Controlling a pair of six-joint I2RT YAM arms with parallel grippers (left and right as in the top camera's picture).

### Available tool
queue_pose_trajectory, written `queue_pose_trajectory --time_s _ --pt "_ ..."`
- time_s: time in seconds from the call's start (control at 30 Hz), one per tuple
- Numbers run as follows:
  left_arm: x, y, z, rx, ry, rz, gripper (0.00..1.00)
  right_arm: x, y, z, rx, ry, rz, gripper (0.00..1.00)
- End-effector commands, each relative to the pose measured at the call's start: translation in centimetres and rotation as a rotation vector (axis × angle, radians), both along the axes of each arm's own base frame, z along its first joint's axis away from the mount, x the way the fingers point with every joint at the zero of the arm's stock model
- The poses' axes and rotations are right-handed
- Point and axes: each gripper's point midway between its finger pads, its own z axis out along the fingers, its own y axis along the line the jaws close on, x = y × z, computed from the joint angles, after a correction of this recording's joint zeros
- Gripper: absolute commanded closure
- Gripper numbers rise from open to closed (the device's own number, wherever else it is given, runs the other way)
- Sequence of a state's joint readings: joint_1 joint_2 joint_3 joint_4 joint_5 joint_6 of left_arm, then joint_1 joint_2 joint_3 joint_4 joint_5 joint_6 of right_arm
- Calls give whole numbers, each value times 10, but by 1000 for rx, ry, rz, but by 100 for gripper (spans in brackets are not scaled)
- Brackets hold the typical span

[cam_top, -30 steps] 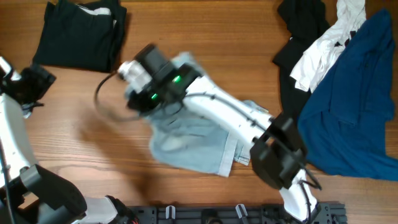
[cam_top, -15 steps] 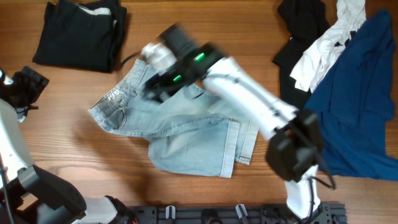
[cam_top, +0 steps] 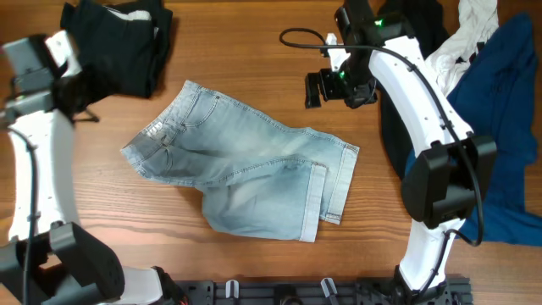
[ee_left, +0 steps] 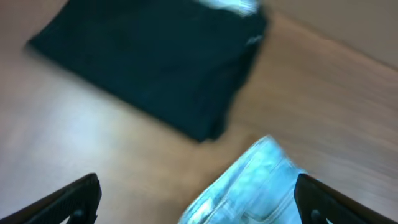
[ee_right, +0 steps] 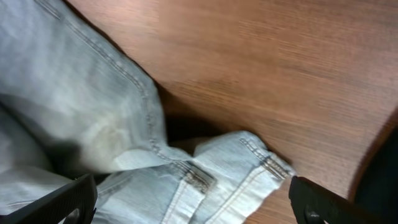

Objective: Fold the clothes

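Shorts (cam_top: 246, 174), near right end effector (cam_top: 315, 90), unheld

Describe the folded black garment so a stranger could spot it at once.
On the wooden table, look to the top left of the overhead view, beyond the denim shorts. The black garment is folded into a neat block, unlike the crumpled black cloth heaped at top right.

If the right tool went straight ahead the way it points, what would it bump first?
Probably the jean shorts, near the leg hem, though depth is unclear. The table lies just beside. The right tool is open.
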State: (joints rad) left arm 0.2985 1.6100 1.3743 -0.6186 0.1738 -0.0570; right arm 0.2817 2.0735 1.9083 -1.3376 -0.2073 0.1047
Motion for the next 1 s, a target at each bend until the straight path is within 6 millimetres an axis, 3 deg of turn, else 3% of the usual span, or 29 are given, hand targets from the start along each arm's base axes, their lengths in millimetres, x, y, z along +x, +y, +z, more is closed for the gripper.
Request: queue_pose_trajectory --time_s 0.0,0.13,0.23,0.4,0.57,0.7,0.97 --pt "26 -49 15 59 -83 -184 0 -4 -4 -2 -33 -8 -9 0" --pt "49 -92 0 76 -84 -303 0 -3 -4 -2 -32 -8 -22 0" --pt "65 -117 -26 86 -23 -367 1 -3 -3 -2 -22 -4 -28 0" --pt "80 -136 -63 100 66 -412 2 1 -5 -1 -17 -12 -56 0" --pt "75 -141 -96 129 153 -437 4 7 -14 -1 -13 -25 -81 0" --pt "67 -130 -124 229 254 -423 4 15 -23 0 -8 -44 -107 0" --pt "58 -139 -169 241 356 -462 8 24 -29 0 -1 -69 -124 0"
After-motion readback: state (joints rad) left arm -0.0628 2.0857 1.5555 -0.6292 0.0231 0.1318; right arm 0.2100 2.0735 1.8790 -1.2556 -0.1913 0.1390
